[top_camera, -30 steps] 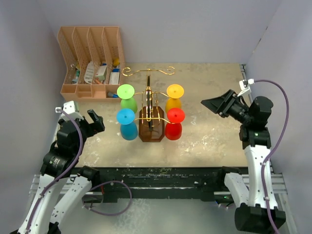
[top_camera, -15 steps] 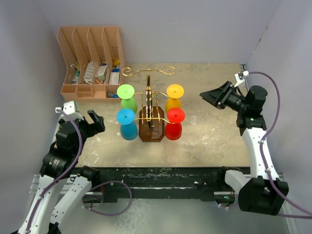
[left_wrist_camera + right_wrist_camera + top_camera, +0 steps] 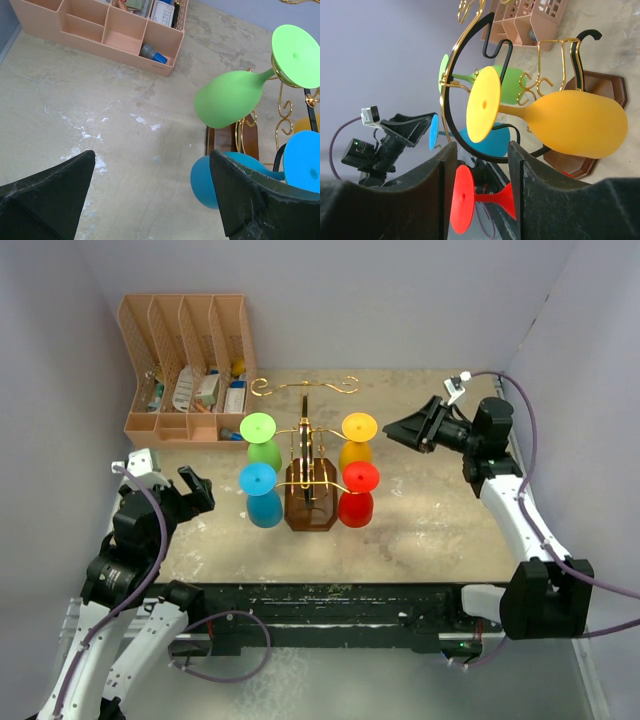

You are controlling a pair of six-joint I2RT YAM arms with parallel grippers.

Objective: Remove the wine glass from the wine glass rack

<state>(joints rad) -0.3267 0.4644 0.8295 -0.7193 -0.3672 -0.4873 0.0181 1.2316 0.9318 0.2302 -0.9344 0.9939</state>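
Observation:
The wine glass rack (image 3: 305,445), gold wire arms on a dark brown base (image 3: 308,510), stands mid-table. Upside-down plastic wine glasses hang on it: green (image 3: 262,440), blue (image 3: 262,495), yellow (image 3: 358,440) and red (image 3: 358,492). My right gripper (image 3: 392,430) hovers just right of the yellow glass's foot, open and touching nothing. In the right wrist view the yellow glass (image 3: 580,122) fills the middle and the red glass (image 3: 462,200) shows beyond my right gripper (image 3: 481,150). My left gripper (image 3: 195,490) is wide open left of the blue glass (image 3: 205,182), below the green glass (image 3: 227,100).
A peach slotted file organiser (image 3: 185,365) holding small items stands at the back left. Purple-grey walls close in the table on the left, back and right. The black frame runs along the near table edge (image 3: 330,590).
My right arm has swung left and away from me, bringing its gripper close to the yellow glass, and its jaws have narrowed somewhat. The left arm has not moved.

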